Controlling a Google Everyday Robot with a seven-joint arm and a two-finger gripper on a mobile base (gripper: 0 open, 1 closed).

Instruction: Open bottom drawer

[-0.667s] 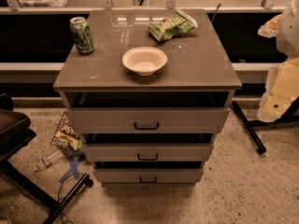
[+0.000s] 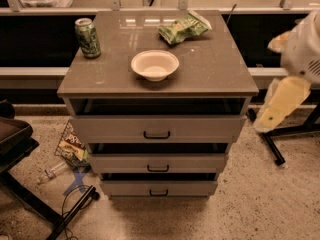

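The bottom drawer [image 2: 159, 188] is the lowest of three grey fronts on the cabinet [image 2: 210, 79], with a small black bar handle [image 2: 159, 193]. A dark gap shows above its front edge. My arm comes in from the right edge. Its cream-coloured gripper [image 2: 278, 106] hangs beside the cabinet's right side, about level with the top drawer [image 2: 158, 129]. It is well above and to the right of the bottom drawer and touches nothing.
On the cabinet top stand a green can [image 2: 87, 37], a white bowl [image 2: 154, 64] and a green snack bag [image 2: 183, 28]. On the floor at left lie a snack packet [image 2: 71, 145], a plastic bottle [image 2: 50, 173], cables and a black stand. A black stand's leg [image 2: 272, 148] lies at right.
My arm and gripper have shifted a little down and to the left, nearer the cabinet's right side. The drawers and the things on top have not moved.
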